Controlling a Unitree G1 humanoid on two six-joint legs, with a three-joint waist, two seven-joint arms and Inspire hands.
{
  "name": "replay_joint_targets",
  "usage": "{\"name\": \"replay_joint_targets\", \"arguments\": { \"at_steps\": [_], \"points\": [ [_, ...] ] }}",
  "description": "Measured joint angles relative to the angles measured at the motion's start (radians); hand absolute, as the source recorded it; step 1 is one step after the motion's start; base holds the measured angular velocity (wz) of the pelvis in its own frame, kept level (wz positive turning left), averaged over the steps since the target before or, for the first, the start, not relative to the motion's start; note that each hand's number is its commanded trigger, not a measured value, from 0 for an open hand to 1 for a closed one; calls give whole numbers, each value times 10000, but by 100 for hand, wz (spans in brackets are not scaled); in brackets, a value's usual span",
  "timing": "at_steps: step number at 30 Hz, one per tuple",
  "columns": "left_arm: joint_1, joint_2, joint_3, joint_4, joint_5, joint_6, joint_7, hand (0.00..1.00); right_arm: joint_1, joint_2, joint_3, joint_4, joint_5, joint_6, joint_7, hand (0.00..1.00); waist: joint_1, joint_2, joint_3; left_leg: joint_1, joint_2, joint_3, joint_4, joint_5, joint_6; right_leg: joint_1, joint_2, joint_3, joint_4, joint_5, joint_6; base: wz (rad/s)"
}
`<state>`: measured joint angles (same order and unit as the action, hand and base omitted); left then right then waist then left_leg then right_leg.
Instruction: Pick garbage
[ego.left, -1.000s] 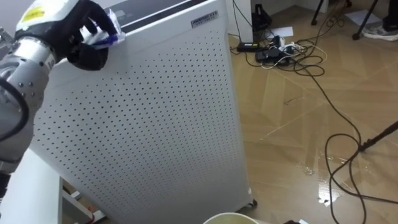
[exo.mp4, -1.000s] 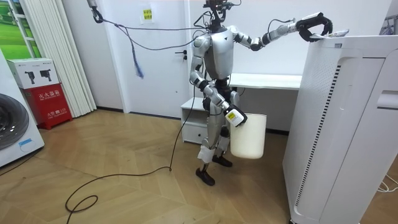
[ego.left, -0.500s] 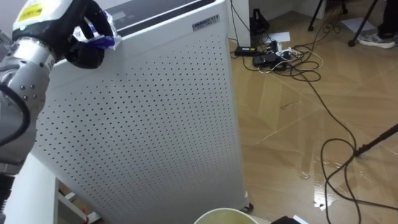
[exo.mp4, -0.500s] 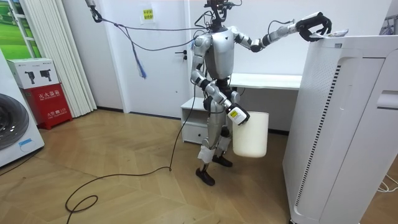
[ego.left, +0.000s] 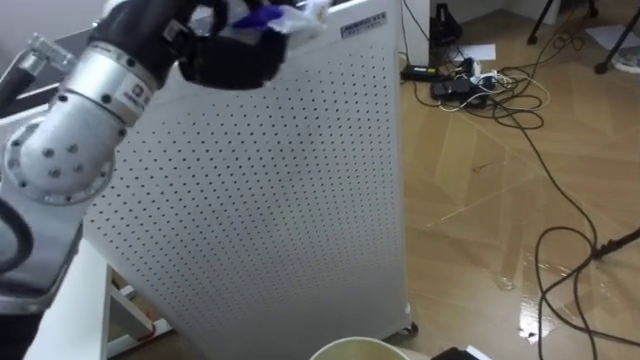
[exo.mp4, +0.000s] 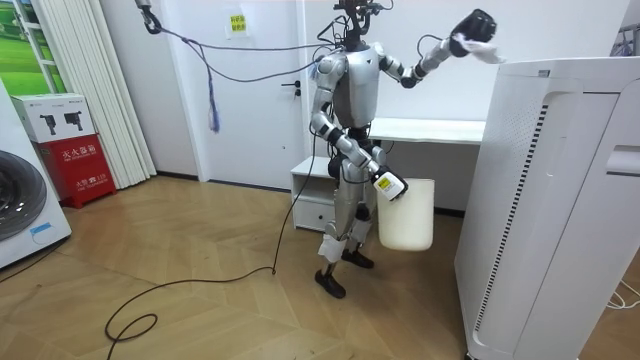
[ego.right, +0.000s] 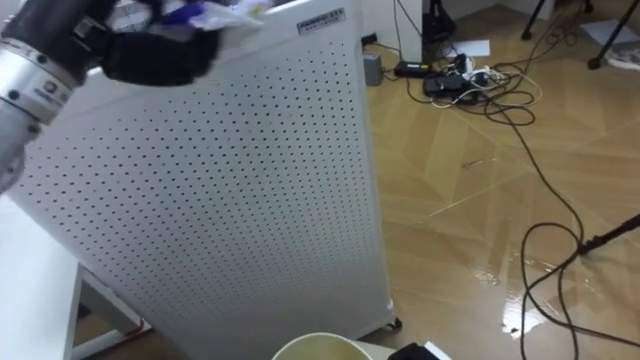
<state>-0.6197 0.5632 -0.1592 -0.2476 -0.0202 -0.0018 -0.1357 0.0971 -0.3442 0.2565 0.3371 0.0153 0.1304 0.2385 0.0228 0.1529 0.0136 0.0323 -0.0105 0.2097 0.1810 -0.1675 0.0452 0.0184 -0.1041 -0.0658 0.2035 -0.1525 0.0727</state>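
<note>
Lowest in the eye view, the pale rim of the white bin (ego.left: 360, 347) peeks in, hanging at the robot's right side. The right hand (exo.mp4: 388, 186) sits at the bin's top edge, but how it holds cannot be told.

Higher up, the left hand (ego.left: 228, 62) is curled tight round the garbage, a crumpled white-and-blue wrapper (ego.left: 262, 14). It is raised high, just clear of the top of the air purifier (ego.left: 280, 200).

The step in hand looks like carrying it to the bin. The grip should stay closed while the arm swings down and across the body. The release should come only when the hand is low over the bin's mouth, since so light a scrap could drift.

The purifier's top corner and perforated front stand just beside the arm, so the path should peel away from them first. The white desk (exo.mp4: 420, 130) edges in behind. Open wooden floor (ego.left: 480, 230) lies on the robot's right. Far off, a tangle of cables (ego.left: 480, 85) lies well apart from the work.
</note>
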Motion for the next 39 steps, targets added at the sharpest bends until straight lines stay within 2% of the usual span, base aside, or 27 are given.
{"name": "replay_joint_targets", "arguments": {
  "at_steps": [3,5,8,10,12,13,15,18,21,24,27,30,33,35,36,39],
  "points": [
    [581,-275,-11,-794,-815,-120,-77,100,1,56,20,-6,-15,-103,-131,100,71,-25,-5,-11,46,0,16,0,0,-38,6,-13,-3,1,-2,-8],
    [1106,-557,-23,-1503,-1393,-297,-308,100,-1,120,72,-9,-16,-108,-177,100,101,-132,-13,-65,50,-5,16,0,-2,-85,-4,-153,15,0,-3,4],
    [1253,-835,-21,-1652,-1947,-519,-473,100,0,203,74,-29,-39,-108,-193,100,185,-347,-71,-88,67,11,48,2,-5,-120,-4,-170,88,3,-8,0],
    [1256,-844,-22,-1650,-2267,-532,-584,100,0,222,100,-42,-38,-108,-177,100,272,-492,-73,-49,72,15,80,2,-5,-78,-6,-177,125,8,-16,0],
    [1346,-914,-19,-1643,-2415,-641,-808,100,1,203,166,-44,-35,-108,-164,100,406,-622,-108,-10,75,14,95,1,-6,-40,-9,-195,130,25,-41,0],
    [1441,-970,-15,-1642,-2524,-700,-845,100,1,194,165,-50,-35,-108,-168,100,442,-627,-111,8,73,11,94,1,-5,-28,-10,-192,136,27,-43,0],
    [2018,-1298,-9,-1657,-3038,-864,-1072,100,1,201,165,-77,-39,-108,-171,100,575,-626,-113,64,73,-27,48,-3,-6,-11,-9,-229,178,33,-53,2],
    [2661,-1579,-2,-1656,-3045,-871,-1338,100,2,243,164,-210,-38,-108,-117,100,604,-639,-106,0,83,-181,89,-1,-6,-23,5,-350,179,50,-81,11],
    [3126,-1692,-6,-1652,-3045,-869,-1500,100,-4,282,185,-350,-31,-145,-76,100,605,-653,-98,-115,89,-241,151,9,-17,-106,6,-432,173,46,-87,7],
    [3344,-1705,-7,-1645,-3058,-870,-1595,100,-3,281,292,-329,-8,-220,-130,100,599,-687,-82,-285,94,-271,192,11,-18,-186,5,-470,178,51,-94,5],
    [3585,-1805,-41,-1360,-3283,-903,-1612,100,-23,319,326,-255,112,-268,-237,100,644,-754,-36,-491,102,-279,256,12,-17,-424,-3,-447,318,49,-97,0],
    [3750,-1856,-212,-618,-3402,-925,-1604,100,-359,369,372,258,593,-481,-360,100,560,-910,65,-1002,133,-406,532,13,-18,-764,-11,-596,359,59,-113,10],
    [4075,-1916,-635,83,-3370,-920,-1606,100,-593,378,376,659,673,-497,-406,100,495,-911,66,-1249,128,-486,599,13,-18,-932,-29,-705,368,62,-117,12],
    [4518,-2028,-941,569,-3390,-913,-1645,100,-985,478,377,1100,663,-554,-408,100,335,-930,77,-1520,142,-539,611,16,-19,-1187,-23,-768,413,68,-127,8],
    [4566,-2056,-1021,712,-3394,-915,-1656,100,-1133,505,377,1305,663,-633,-408,100,320,-938,83,-1589,145,-549,631,17,-19,-1257,-23,-775,440,68,-128,8],
    [4565,-2378,-1224,1764,-3395,-925,-1777,100,-1940,663,377,2495,676,-881,-405,100,240,-967,102,-1925,152,-594,781,18,-18,-1582,-31,-799,585,68,-128,3]
  ]
}}
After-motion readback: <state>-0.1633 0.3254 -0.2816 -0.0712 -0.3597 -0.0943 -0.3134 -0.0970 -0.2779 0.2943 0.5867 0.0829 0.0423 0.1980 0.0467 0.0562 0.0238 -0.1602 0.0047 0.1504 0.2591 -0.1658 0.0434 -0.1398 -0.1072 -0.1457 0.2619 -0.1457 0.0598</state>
